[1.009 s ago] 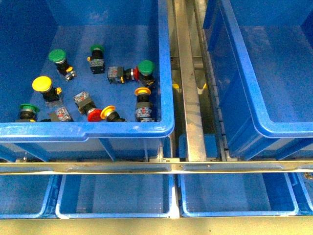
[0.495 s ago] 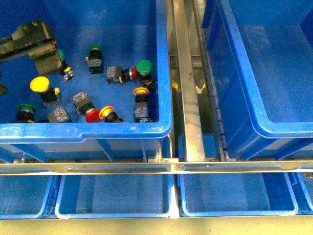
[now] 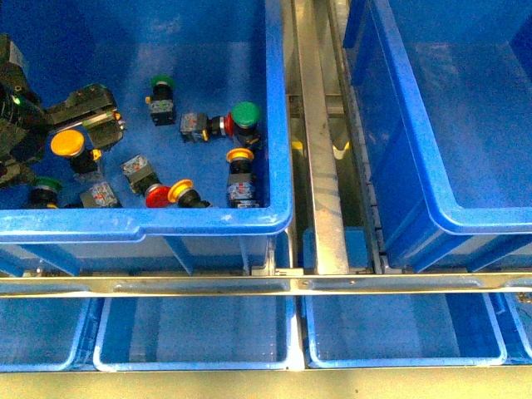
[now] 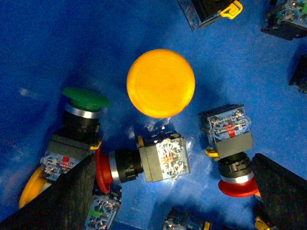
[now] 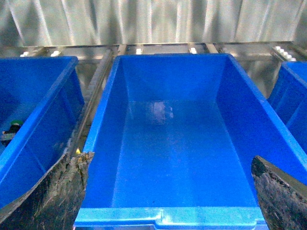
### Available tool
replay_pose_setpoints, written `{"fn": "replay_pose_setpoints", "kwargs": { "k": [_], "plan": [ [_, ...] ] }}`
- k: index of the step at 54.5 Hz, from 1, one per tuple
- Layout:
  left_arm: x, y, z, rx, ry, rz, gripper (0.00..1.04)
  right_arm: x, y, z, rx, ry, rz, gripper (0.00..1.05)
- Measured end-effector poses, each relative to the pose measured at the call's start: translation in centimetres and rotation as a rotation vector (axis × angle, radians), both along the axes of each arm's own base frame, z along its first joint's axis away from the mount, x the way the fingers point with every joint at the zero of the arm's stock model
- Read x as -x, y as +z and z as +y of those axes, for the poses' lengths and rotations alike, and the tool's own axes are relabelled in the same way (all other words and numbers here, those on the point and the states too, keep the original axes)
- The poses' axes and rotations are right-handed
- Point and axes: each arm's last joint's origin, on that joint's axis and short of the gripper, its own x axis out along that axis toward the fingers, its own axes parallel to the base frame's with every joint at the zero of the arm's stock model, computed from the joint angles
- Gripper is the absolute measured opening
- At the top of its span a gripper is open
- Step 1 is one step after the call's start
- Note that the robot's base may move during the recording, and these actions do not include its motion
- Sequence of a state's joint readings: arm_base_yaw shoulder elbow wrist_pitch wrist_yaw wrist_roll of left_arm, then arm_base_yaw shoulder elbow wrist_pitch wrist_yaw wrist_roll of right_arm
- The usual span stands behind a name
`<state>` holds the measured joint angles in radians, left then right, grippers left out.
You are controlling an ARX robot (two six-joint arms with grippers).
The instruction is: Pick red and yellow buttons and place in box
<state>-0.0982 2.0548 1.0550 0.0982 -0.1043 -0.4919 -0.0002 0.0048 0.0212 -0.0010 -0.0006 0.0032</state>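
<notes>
One yellow button (image 4: 160,84) lies beneath left hand (image 4: 172,160).

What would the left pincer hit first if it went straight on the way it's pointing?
Most likely the yellow button. Its round cap faces the open left pincer and sits roughly centred ahead of it, with nothing in between. Depth is hard to judge from here, so I can't say how far off it is.

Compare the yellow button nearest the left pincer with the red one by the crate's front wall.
The yellow button stands upright, cap up; the red button lies on its side. The yellow button sits by the left pincer; the red button lies farther off, beside another yellow-capped switch. Both are mushroom-cap switches in one blue crate.
</notes>
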Motion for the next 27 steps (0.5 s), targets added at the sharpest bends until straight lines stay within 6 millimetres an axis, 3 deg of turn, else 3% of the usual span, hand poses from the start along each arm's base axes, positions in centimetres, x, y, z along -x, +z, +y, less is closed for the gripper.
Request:
{"fn": "replay_pose_setpoints", "kwargs": {
  "k": [27],
  "plan": [
    [-4.1,-1.5,1.6,-0.016,-0.005,-0.026,0.97,0.0,0.0,0.0,0.000,0.000,0.000,0.99]
  ]
}}
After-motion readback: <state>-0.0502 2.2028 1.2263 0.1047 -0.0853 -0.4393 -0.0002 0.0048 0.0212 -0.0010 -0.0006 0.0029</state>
